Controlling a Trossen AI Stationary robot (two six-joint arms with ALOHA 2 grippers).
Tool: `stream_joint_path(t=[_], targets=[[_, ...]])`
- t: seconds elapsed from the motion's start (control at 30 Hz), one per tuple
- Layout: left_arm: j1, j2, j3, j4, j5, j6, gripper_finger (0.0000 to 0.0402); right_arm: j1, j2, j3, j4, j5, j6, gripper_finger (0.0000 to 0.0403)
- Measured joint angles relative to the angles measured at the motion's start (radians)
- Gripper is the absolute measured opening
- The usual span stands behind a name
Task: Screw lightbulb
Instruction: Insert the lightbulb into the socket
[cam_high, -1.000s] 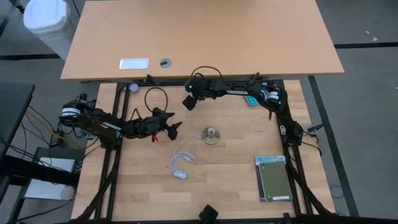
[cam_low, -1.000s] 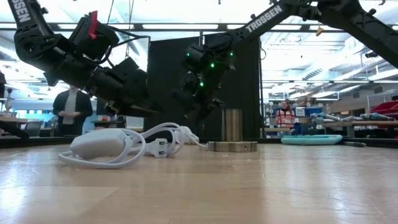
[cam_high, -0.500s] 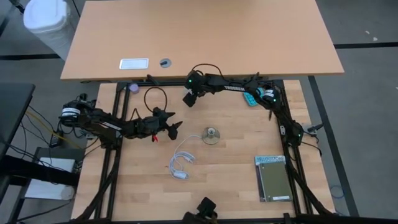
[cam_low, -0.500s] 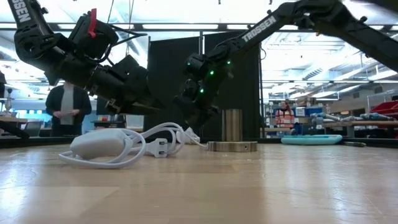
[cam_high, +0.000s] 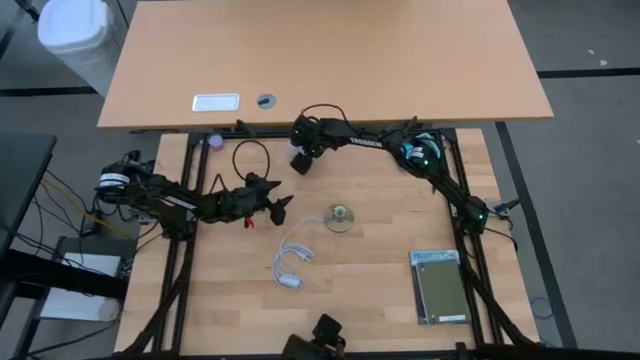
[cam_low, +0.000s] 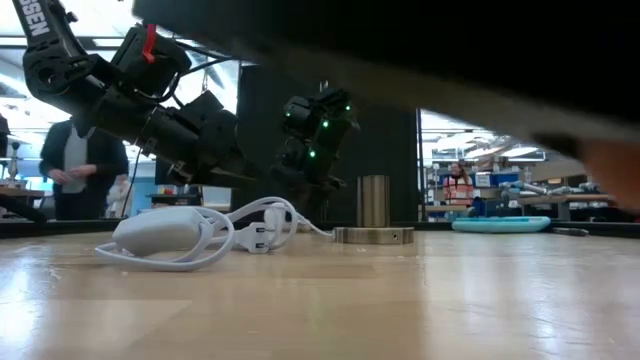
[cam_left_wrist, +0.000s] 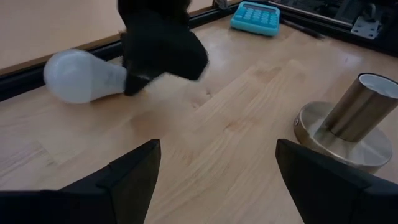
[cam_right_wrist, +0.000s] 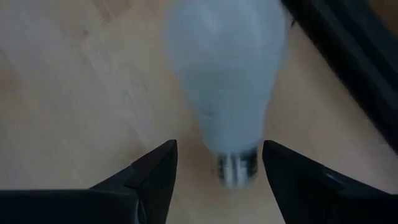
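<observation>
Right gripper (cam_right_wrist: 214, 163) has swung further toward the table's far edge than a second ago; fingers spread either side of the lightbulb (cam_right_wrist: 227, 74), which lies on its side by the dark rail, not pinched. Left gripper (cam_high: 283, 206) unchanged, spread, near the socket base (cam_left_wrist: 348, 127). Coiled cable (cam_high: 293, 262) and calculator (cam_left_wrist: 259, 15) are well clear.

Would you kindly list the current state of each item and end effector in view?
lightbulb: lying on its side on the table, not held
right end effector: open, fingers either side of the bulb's screw base
left end effector: open, empty, waiting
socket: upright, empty
white cable: coiled, unplugged
</observation>
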Motion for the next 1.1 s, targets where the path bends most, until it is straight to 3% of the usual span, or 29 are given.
stream_joint_path(t=[0.37, 0.57, 0.7, 0.87, 0.93, 1.1], targets=[[-0.001, -0.022, 0.001, -0.036, -0.002, 0.028, 0.0323, -0.003, 0.000, 0.001, -0.008, -0.027, -0.076, 0.0227], [-0.001, -0.029, 0.000, -0.112, -0.142, 0.027, 0.0323, 0.028, 0.000, 0.001, 0.010, -0.045, -0.165, 0.0188], [0.000, -0.029, 0.000, -0.209, -0.225, 0.020, 0.0323, 0.062, 0.000, 0.001, -0.012, 0.042, -0.245, 0.0148], [0.000, -0.029, 0.000, -0.295, -0.255, -0.003, 0.0323, 0.071, -0.001, 0.106, -0.149, 0.098, -0.299, 0.0142], [-0.001, -0.029, 0.000, -0.293, -0.256, -0.002, 0.0323, 0.065, -0.001, 0.190, -0.285, 0.118, -0.261, 0.0144], [-0.001, -0.055, 0.000, -0.309, -0.251, 0.031, 0.0323, 0.088, -0.114, 0.151, -0.443, -0.048, -0.174, 0.0158]])
